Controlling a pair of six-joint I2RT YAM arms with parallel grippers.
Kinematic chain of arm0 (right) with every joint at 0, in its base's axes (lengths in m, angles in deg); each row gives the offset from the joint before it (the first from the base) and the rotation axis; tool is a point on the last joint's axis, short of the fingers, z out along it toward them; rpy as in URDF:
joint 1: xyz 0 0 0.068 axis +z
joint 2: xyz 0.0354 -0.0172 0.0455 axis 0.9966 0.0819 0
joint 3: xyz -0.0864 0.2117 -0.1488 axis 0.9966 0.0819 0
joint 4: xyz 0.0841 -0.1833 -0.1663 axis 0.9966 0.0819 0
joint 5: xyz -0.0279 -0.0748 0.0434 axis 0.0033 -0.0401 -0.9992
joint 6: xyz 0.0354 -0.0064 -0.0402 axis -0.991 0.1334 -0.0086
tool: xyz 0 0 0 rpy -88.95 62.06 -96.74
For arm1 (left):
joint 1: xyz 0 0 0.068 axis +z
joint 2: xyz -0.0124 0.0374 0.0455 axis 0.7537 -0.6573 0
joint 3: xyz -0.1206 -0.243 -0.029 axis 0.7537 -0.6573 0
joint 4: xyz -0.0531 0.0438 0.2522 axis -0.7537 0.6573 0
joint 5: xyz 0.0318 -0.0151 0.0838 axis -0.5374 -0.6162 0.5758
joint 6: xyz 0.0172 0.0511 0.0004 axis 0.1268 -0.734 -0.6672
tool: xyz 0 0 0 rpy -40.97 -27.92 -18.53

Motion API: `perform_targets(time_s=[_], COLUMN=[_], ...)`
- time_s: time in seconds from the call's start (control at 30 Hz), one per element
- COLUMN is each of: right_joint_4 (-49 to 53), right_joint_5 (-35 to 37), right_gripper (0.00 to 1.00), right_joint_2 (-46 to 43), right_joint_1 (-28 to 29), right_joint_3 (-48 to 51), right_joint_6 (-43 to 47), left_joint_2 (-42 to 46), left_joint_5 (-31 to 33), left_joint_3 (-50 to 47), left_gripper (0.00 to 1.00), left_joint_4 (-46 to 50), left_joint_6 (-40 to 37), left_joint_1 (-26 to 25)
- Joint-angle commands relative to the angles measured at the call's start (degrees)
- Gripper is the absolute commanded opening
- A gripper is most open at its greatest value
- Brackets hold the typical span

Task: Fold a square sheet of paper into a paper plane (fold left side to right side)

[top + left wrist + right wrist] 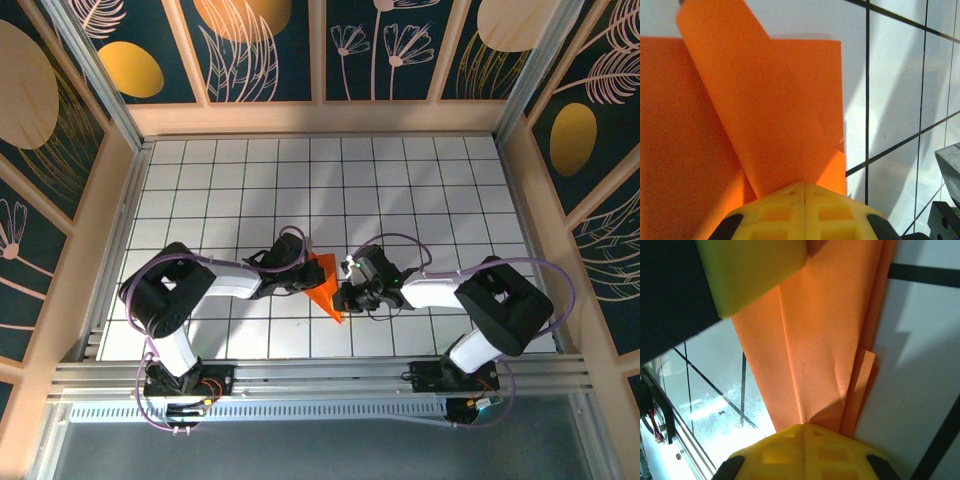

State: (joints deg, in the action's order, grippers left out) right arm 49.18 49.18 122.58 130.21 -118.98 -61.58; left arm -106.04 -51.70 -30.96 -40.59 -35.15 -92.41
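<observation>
The square sheet of paper [326, 288] is bright orange and folded into a narrow pointed shape on the white tiled floor, between my two grippers. My left gripper [306, 268] is at its middle; in the left wrist view the yellow jaws [805, 186] are shut, and a raised flap of the paper [760, 100] runs up from their tip. My right gripper [347, 294] is at the paper's right edge. In the right wrist view its jaws [804, 427] are shut where several folded layers [825, 330] meet. The left gripper's yellow finger [752, 270] shows at the top of that view.
White tiles with black lines [400, 190] stretch behind and to both sides. Wooden walls [320, 118] ring the floor. An aluminium rail [320, 378] runs along the near edge. Part of the right gripper's grey body [947, 200] shows low right in the left wrist view.
</observation>
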Motion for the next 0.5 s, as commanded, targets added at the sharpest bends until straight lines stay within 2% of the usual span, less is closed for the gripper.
perform_targets(time_s=[0.0,0.23,0.47], right_joint_4=[8.7,8.63,5.78], right_joint_5=[5.14,5.38,2.76], right_gripper=[0.0,0.0,0.0], right_joint_2=[2.93,3.3,3.55], right_joint_1=[0.7,0.45,-0.3], right_joint_3=[0.84,0.68,2.05], right_joint_6=[2.1,3.07,3.37], left_joint_2=[5.18,11.68,8.72], left_joint_5=[3.01,0.51,-1.12], left_joint_3=[0.25,-6.67,-8.46], left_gripper=[0.02,0.0,0.0], left_joint_4=[1.51,-7.76,-14.35], left_joint_6=[-2.61,-1.91,1.67], left_joint_1=[0.83,-0.51,-4.93])
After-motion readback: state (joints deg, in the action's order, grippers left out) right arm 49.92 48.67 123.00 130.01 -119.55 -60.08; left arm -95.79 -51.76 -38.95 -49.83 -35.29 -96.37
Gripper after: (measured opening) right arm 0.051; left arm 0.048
